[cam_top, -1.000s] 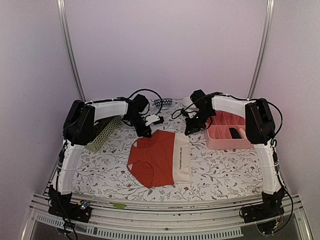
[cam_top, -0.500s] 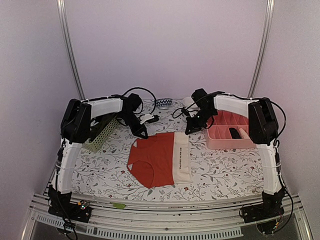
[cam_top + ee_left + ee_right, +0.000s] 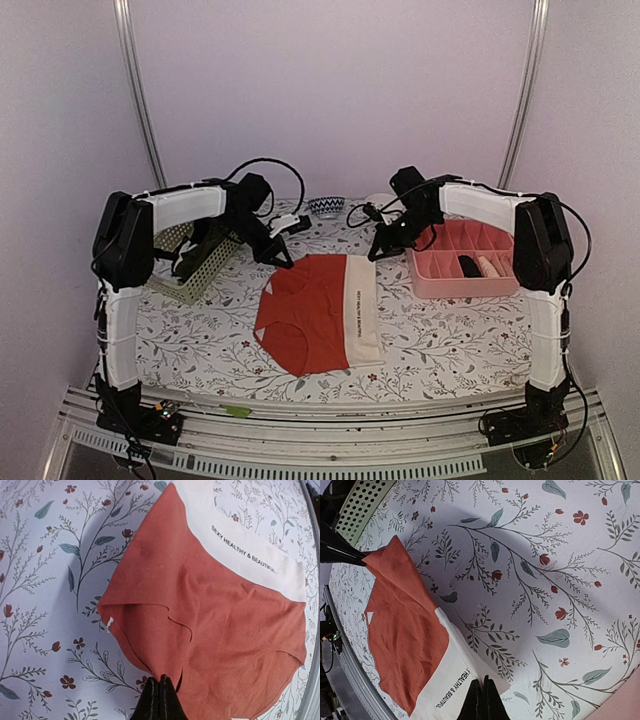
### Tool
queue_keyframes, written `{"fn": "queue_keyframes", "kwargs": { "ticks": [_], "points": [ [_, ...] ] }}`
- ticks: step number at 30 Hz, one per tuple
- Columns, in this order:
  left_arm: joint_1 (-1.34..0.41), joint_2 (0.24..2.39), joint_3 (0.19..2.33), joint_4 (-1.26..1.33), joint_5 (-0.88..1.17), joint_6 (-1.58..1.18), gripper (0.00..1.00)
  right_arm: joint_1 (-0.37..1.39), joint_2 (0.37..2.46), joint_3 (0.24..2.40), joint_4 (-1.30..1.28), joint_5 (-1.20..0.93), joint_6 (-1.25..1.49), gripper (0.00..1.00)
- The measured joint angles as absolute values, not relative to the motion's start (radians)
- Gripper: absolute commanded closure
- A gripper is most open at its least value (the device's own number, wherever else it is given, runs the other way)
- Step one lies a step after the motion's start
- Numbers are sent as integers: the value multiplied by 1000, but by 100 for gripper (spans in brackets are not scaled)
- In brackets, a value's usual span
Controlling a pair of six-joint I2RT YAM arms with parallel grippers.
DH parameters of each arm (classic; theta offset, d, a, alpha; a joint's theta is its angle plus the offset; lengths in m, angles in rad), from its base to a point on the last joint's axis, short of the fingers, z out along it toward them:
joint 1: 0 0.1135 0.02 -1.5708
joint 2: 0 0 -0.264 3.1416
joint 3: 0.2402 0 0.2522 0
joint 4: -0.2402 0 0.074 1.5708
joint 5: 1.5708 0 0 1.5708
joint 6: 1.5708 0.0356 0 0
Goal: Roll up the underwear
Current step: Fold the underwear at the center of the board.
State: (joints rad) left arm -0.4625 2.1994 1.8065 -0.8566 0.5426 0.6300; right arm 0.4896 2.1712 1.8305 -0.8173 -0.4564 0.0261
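At three o'clock we see the pink tray (image 3: 460, 288) holding a black item (image 3: 467, 266) and a pale item (image 3: 487, 266). The left gripper (image 3: 161, 681) and right gripper (image 3: 482, 681) pinch the underwear's (image 3: 310, 315) far corners.

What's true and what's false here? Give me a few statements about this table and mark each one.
1. The left tool and right tool each pinch a corner of the red-orange underwear. True.
2. The underwear is already rolled up. False: it lies spread out on the floral tablecloth.
3. The pink divided tray sits to the right of the underwear. True.
4. The green perforated basket lies on top of the underwear. False: it stands apart, off to the left.
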Motion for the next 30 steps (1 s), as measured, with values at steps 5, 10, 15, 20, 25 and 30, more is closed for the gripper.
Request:
{"fn": "queue_keyframes", "kwargs": {
  "ticks": [5, 10, 15, 20, 25, 30],
  "points": [
    [-463, 2158, 1745, -852, 560, 662, 100, 490, 2119, 1772, -809, -490, 25, 100],
    [-463, 2123, 1644, -860, 605, 678, 100, 492, 2072, 1678, -801, -524, 23, 100],
    [-463, 2090, 1578, -868, 649, 679, 100, 507, 2046, 1601, -799, -556, 22, 100],
    [-467, 2064, 1516, -872, 686, 670, 100, 533, 2026, 1545, -794, -572, 22, 100],
    [-472, 2035, 1459, -874, 700, 658, 100, 551, 2002, 1493, -793, -585, 22, 100],
    [-479, 1995, 1422, -869, 704, 646, 100, 556, 1955, 1455, -799, -588, 25, 100]
  ]
}}
